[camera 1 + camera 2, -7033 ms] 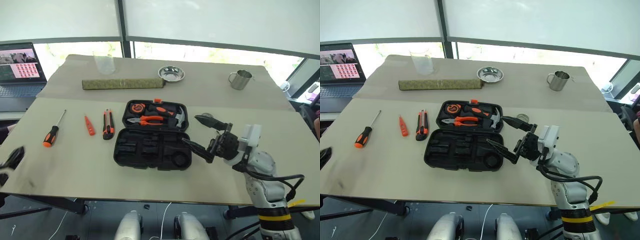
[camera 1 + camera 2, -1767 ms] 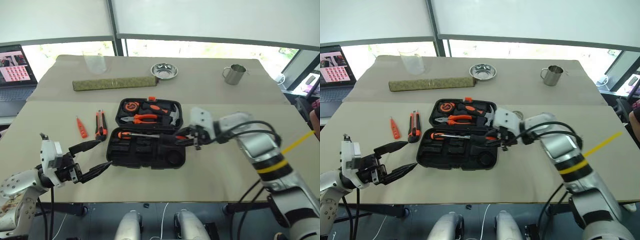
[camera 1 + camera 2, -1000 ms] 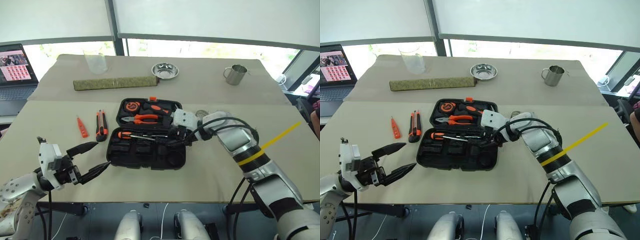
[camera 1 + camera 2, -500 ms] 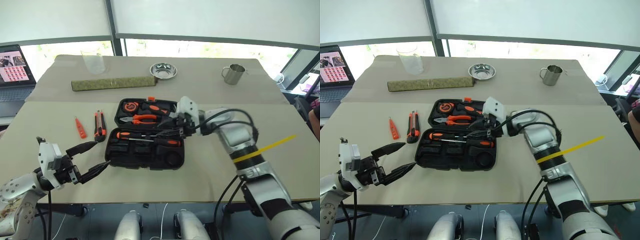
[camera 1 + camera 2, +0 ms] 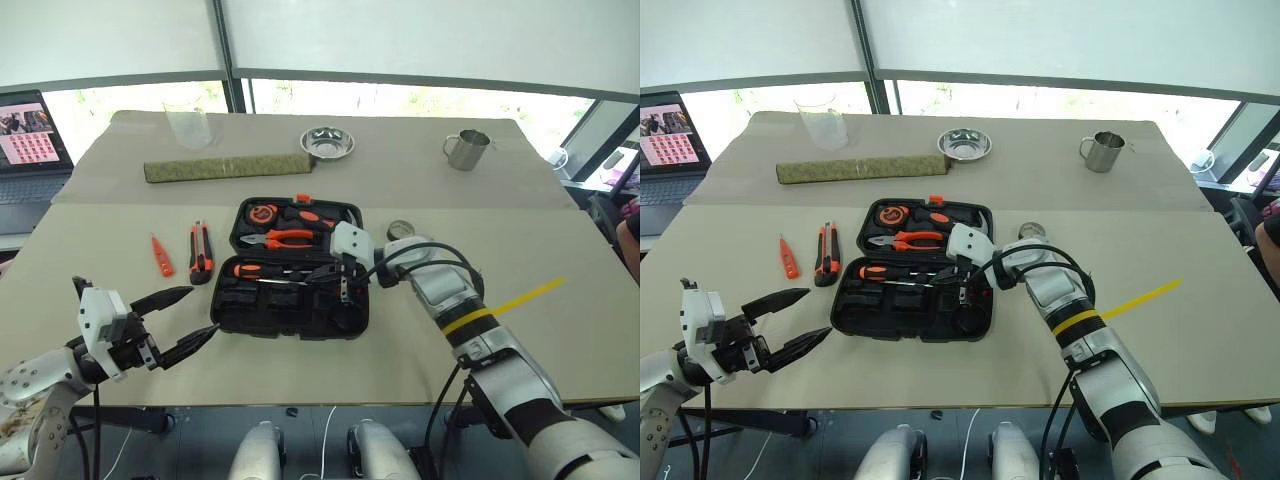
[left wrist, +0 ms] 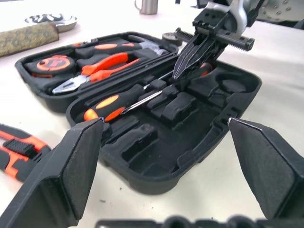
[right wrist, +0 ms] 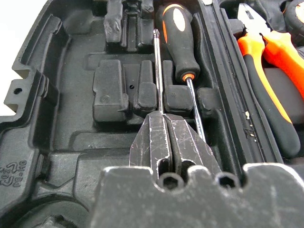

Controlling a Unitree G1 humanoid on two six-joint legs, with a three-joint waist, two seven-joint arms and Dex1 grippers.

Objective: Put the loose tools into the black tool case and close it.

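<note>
inside, two screwdrivers in the black tool case

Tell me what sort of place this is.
Probably an office or lab room set up for robot trials: a long beige table stands by big windows with roller blinds, an open laptop sits beside it, and an open black tool case lies laid out on the table.

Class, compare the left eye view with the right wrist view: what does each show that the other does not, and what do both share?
Left eye view alone: the utility knife and tester pen loose on the table, the olive-green roll, steel bowl, mug, and the open left gripper.

Right wrist view alone: the screwdriver shafts lying in moulded slots, with the shut right gripper over them.

Both: the open black tool case, a screwdriver, the pliers.
</note>
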